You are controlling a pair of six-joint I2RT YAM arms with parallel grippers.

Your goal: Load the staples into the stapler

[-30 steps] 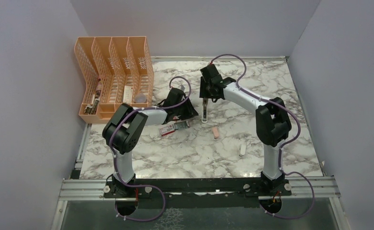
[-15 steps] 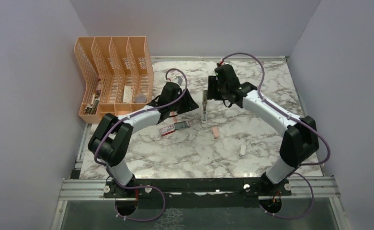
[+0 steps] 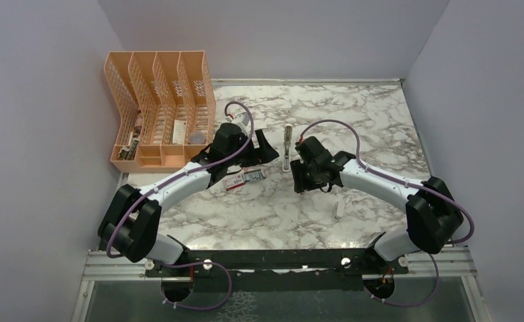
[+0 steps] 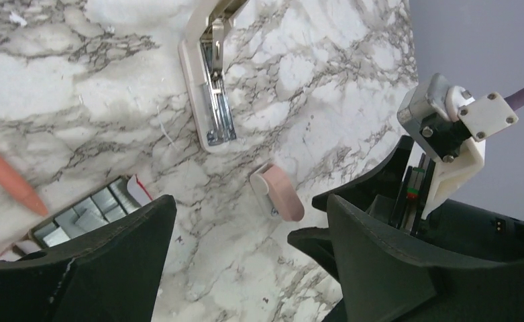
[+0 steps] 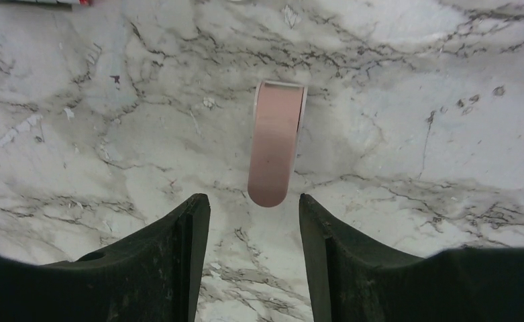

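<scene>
The white stapler (image 3: 286, 147) lies opened on the marble table, its silver channel showing in the left wrist view (image 4: 210, 100). The red-and-white staple box (image 3: 235, 181) lies to its left. The box's tray holds grey staples (image 4: 88, 213). My left gripper (image 3: 262, 150) is open and empty, hovering between the box and the stapler; it also shows in its wrist view (image 4: 245, 268). My right gripper (image 3: 302, 185) is open and empty, low over the short pink block (image 5: 276, 144), its fingertips on either side of the block's near end (image 5: 253, 228).
An orange file organizer (image 3: 162, 107) stands at the back left. An orange pen (image 4: 7, 178) lies beside the staple box. A small white piece (image 3: 340, 209) lies right of the pink block. The two grippers are close together near the stapler.
My right gripper has moved from the stapler's far end toward the near side, down over the pink block. My left arm has lifted its gripper higher above the table. The stapler has not moved.
</scene>
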